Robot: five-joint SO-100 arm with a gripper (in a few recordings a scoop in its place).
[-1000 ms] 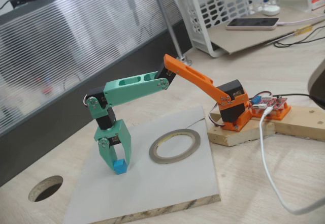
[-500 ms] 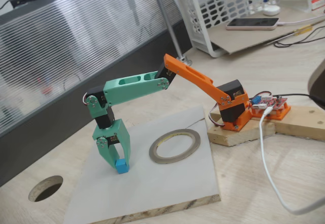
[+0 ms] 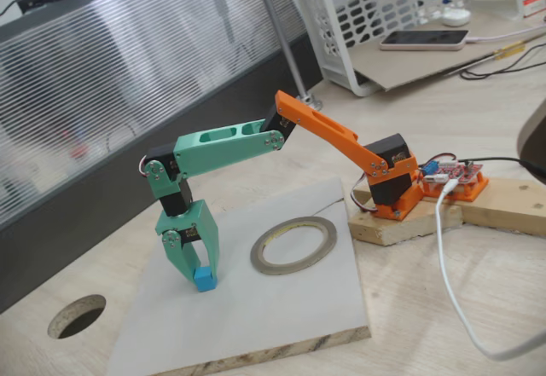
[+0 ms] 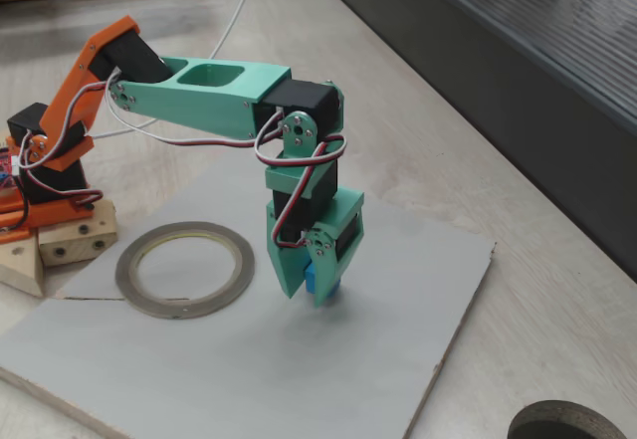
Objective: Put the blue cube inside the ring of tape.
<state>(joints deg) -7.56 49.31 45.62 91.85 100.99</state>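
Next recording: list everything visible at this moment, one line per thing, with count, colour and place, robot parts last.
blue cube: one, sky blue, on the grey board, between the hand's fingers.
ring of tape: one, grey-silver, flat on the board, apart from the cube.
board: one, pale grey, on the wooden table.
tabletop hole: one, dark, round, beside the board.
basket: one, white, at the table's far side.
phone: one, pale, beside the basket.
cable: one, white, running from the arm's base.
wooden blocks: pale, under the arm's base.
arm: one, orange and green.
hand: one, green, pointing down, closed on the cube.
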